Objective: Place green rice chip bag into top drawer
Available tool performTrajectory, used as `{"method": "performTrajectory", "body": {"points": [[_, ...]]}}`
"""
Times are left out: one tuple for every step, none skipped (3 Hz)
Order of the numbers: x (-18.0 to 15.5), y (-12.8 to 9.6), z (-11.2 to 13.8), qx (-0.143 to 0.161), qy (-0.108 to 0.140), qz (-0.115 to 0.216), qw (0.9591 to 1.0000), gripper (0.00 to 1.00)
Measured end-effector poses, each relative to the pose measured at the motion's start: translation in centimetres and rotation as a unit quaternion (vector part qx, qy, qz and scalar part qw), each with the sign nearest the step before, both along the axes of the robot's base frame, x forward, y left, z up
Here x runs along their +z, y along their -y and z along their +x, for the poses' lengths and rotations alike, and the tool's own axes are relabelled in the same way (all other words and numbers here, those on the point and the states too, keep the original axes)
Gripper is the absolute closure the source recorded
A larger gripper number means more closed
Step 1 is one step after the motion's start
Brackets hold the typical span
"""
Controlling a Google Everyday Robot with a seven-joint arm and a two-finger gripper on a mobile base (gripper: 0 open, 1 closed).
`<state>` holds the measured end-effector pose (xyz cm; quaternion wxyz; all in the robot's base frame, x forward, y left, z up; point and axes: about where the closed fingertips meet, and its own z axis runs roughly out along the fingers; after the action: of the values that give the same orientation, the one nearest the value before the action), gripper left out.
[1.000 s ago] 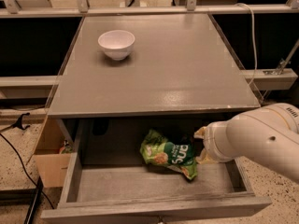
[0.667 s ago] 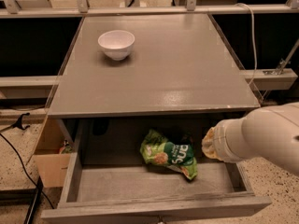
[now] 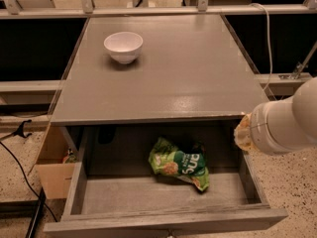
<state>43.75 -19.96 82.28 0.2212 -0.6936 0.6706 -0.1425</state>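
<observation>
The green rice chip bag point(image 3: 179, 163) lies crumpled on the bare grey bottom of the open top drawer point(image 3: 163, 221), right of the middle and towards the back. My gripper point(image 3: 241, 133) is at the end of the thick white arm point(image 3: 287, 120), above the drawer's right side wall and just under the table's front edge. It is to the right of the bag and apart from it, holding nothing that shows.
A white bowl point(image 3: 123, 46) stands on the grey tabletop point(image 3: 188, 73) at the back left. A cardboard box point(image 3: 53, 175) sits on the floor left of the drawer, with black cables beside it. A white cable point(image 3: 268, 43) hangs at the right.
The arm has pulled back to the right and upward, away from the bag. The bag stays lying in the drawer.
</observation>
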Motion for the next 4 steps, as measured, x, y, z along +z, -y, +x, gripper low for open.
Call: {"method": "performTrajectory", "body": {"points": [[0.1,0.3,0.2,-0.001,0.001,-0.002,1.0000,1.00],[0.8,2.2,1.7,-0.005,0.010,-0.015,0.9998,1.00],[2.5,5.4,3.5,-0.023,0.031,-0.040,0.9985,1.00],[5.5,9.5,5.6,-0.052,0.064,-0.073,0.9940,1.00]]}}
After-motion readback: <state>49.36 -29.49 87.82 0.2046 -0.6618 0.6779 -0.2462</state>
